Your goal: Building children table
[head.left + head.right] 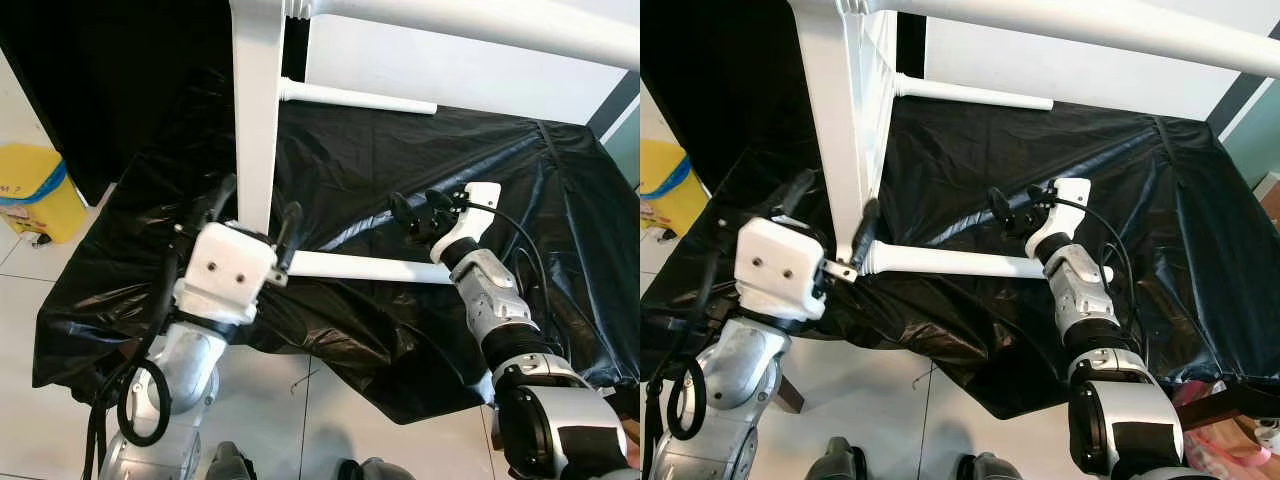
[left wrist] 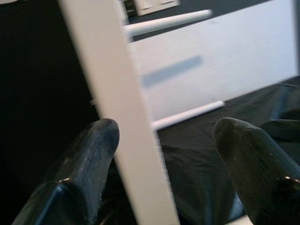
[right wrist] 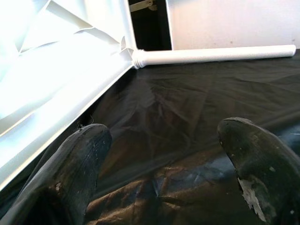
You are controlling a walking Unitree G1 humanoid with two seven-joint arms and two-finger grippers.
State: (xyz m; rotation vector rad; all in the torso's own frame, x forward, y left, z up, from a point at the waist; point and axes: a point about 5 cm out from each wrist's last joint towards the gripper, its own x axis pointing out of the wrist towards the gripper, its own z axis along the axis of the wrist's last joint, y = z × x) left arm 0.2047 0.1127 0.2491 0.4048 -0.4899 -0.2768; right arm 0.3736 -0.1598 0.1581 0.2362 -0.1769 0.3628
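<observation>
A white table [image 1: 262, 110] stood on its edge on a black sheet [image 1: 520, 190] that covered a low surface. Its flat edge ran down in the front, and its underside with ribs showed in the right wrist view. Three white legs were fixed to it and lay flat, pointing to the robot's right: the far leg [image 1: 360, 97] near the back wall, the near leg [image 1: 370, 267] in the front, low over the sheet, and another one high above the sheet.

The left gripper [image 1: 255, 225] was at the lower end of the table's edge, where the near leg joined it. Its two black fingers [image 2: 84, 159] were spread, one on each side of the edge; it looked as if they did not press on it. One finger was just beside the joint of the near leg.

The right gripper [image 1: 412, 212] hovered over the sheet, just behind the free end of the near leg, and pointed to the table. Its fingers [image 3: 75, 173] were spread too and held nothing.

A yellow bin [image 1: 35, 190] stood on the tiled floor [image 1: 30, 400] at the robot's left, well apart from the table.
</observation>
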